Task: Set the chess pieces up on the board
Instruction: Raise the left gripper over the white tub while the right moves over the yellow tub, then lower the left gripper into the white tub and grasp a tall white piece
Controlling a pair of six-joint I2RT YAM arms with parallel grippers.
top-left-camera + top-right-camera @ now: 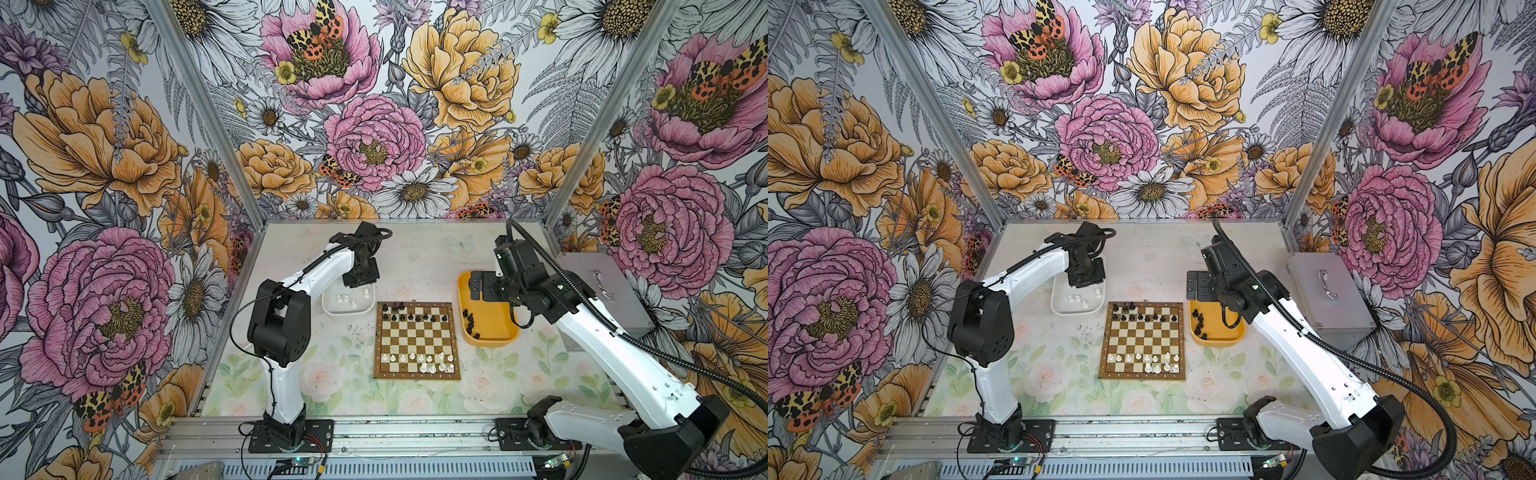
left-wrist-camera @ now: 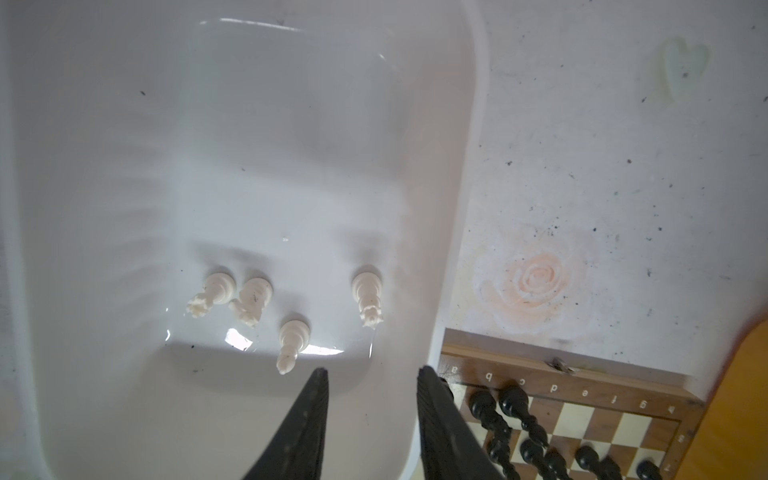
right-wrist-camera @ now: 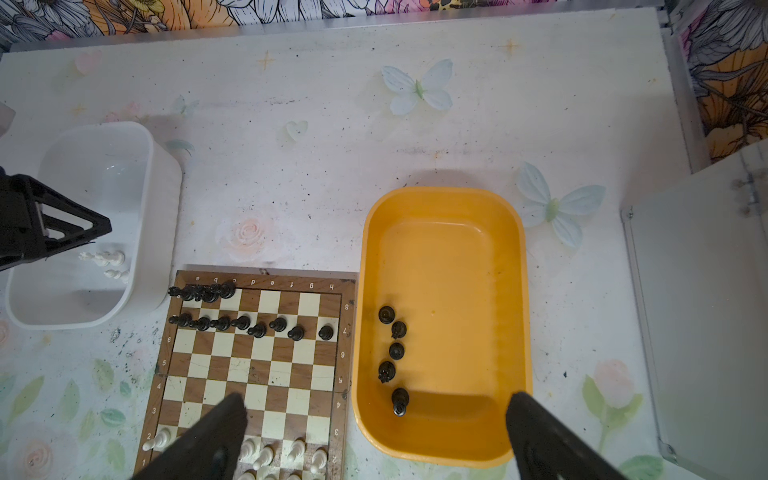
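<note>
The board (image 1: 417, 340) lies mid-table. Several black chess pieces (image 1: 409, 316) stand on its two far rows, and several white ones (image 1: 432, 361) on its two near rows. In the white tray (image 2: 457, 208) several white pieces (image 2: 293, 345) stand upright. My left gripper (image 2: 372, 370) hangs over that tray's near end, open, with nothing between its fingers. Several black pieces (image 3: 397, 351) rest in the yellow tray (image 3: 457, 270). My right gripper (image 3: 376, 399) is wide open and empty, high above the gap between board and yellow tray.
The white tray (image 1: 332, 307) stands at the board's far left corner and the yellow tray (image 1: 498, 336) along its right side. A grey metal case (image 1: 602, 291) stands at the right edge of the table. Floral walls enclose three sides.
</note>
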